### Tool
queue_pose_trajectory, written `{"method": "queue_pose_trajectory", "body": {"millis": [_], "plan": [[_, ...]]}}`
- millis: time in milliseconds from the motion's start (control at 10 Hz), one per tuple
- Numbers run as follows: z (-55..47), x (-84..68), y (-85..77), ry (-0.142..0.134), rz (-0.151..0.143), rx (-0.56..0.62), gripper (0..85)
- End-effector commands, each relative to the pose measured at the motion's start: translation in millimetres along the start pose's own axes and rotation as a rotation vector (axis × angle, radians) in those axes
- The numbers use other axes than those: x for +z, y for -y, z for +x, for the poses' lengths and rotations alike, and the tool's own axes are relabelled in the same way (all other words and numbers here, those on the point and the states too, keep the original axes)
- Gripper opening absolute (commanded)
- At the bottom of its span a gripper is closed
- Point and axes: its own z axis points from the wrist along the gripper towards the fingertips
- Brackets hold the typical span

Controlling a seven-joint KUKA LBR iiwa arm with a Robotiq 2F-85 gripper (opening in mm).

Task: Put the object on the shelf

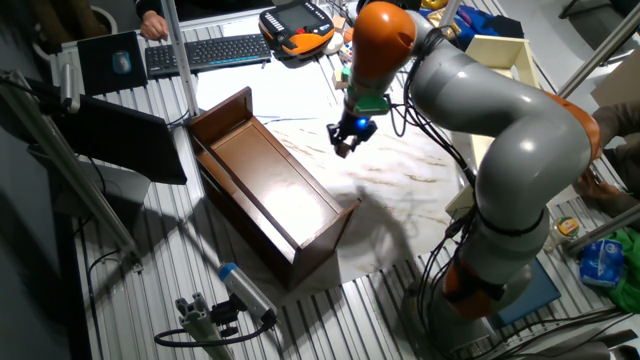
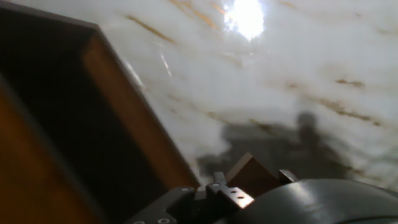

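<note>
The dark brown glossy shelf point(image 1: 268, 190) lies on the table left of centre, open side up, with taller end panels. In the hand view its wall point(image 2: 106, 118) fills the left side. My gripper point(image 1: 344, 142) hangs above the white marble tabletop point(image 1: 400, 170), just right of the shelf's far end. In the hand view the gripper point(image 2: 252, 182) is shut on the tiny tan-brown wooden cube point(image 2: 250, 173), held between the fingertips point(image 2: 218, 182) above the marble. The cube is barely visible in the fixed view.
A keyboard point(image 1: 205, 50) and an orange teach pendant point(image 1: 297, 27) lie at the back. A cream-white box point(image 1: 497, 55) stands at the back right. A dark monitor point(image 1: 110, 140) stands at the left. A blue-capped tool point(image 1: 245, 288) lies at the front.
</note>
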Motion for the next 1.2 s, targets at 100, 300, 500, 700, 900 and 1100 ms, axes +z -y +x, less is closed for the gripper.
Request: {"method": "queue_pose_trajectory", "body": {"millis": [100,300,500,700,900,1100], "plan": [[1.0,-17.5,-8.1,-0.008,0.001,0.005,0.0],[-1.0,-16.6,-6.3,-0.012,0.018,-0.020,0.0],[-1.0,-16.6,-6.3,0.002,0.006,-0.055,0.0],[-1.0,-16.6,-6.3,0.033,-0.007,-0.127,0.0],[-1.0,-16.6,-6.3,0.007,-0.027,-0.107,0.0],[4.4,-20.5,-12.4,-0.013,-0.008,-0.057,0.0]]}}
